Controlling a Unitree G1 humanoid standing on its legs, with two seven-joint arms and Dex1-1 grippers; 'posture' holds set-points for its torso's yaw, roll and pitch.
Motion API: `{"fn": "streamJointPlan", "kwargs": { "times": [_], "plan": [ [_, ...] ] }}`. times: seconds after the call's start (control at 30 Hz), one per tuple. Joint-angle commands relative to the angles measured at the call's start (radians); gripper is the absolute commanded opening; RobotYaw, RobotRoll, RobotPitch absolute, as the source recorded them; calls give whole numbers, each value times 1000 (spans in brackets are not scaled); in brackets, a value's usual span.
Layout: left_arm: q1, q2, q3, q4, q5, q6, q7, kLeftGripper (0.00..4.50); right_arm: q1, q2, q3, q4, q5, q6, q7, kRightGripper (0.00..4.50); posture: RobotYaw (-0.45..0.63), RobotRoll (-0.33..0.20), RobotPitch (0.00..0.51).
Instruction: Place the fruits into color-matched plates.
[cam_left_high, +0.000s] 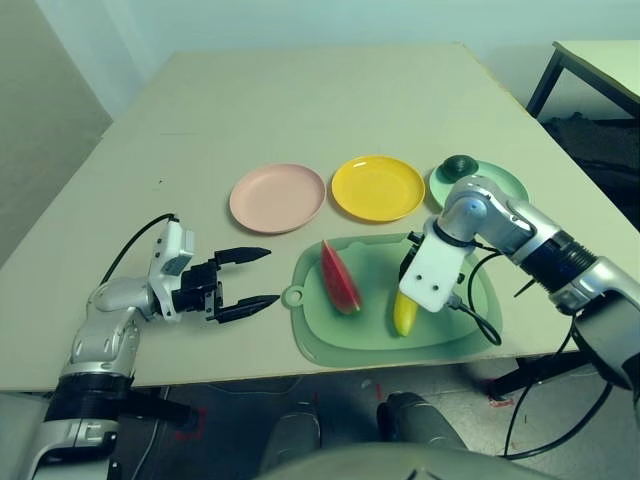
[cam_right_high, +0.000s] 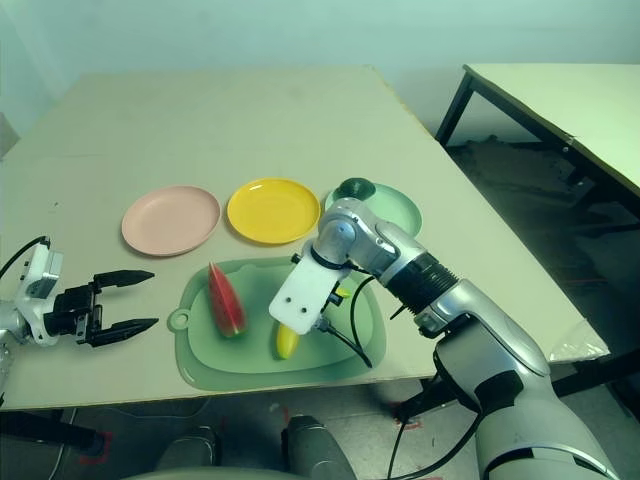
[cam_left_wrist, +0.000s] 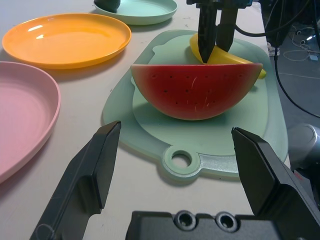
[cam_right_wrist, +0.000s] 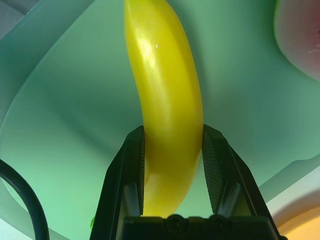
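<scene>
Right wrist view had the right hand clamped on the banana; avocado already plated at 1 o'clock, watermelon left, left hand open.

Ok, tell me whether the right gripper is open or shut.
Shut on the banana: in the right wrist view, both fingers of the right gripper press against its sides, over the green cutting mat.

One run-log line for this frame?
right gripper: shut on banana, on cutting mat | left gripper: open, idle | avocado: on green plate
</scene>
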Motion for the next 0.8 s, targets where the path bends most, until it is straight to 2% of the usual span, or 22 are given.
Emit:
{"fn": "streamJointPlan", "kwargs": {
  "times": [0.03, 0.13, 0.3, 0.53, 0.67, 0.8],
  "plan": [
    [-6, -2, -4, 13, 8, -11, -6, 4500, 14, -33, 11, -27, 12, 8, 3, 1636, -48, 0, 53],
    [-10, -2, -3, 18, 9, -11, -7, 4500, 1, -67, 28, -25, 22, 8, 3, 1636, -52, 0, 52],
    [-18, -6, -1, 25, 9, -3, 5, 4500, -52, -86, 20, -13, 83, 158, 3, 1636, -60, 0, 50],
    [-34, -14, 10, 48, -6, 12, 20, 4500, -154, -94, 2, 129, 97, 161, 3, 1636, -71, 0, 48],
    [-24, 10, -1, 12, -42, 21, -71, 4500, -263, -29, -51, 316, 54, 140, -7, 1636, -70, 0, 46],
    [-26, 34, -5, -39, -63, 49, -120, 4500, -381, 69, -86, 522, 1, 113, -106, 1636, -73, 0, 45]
  ]
}}
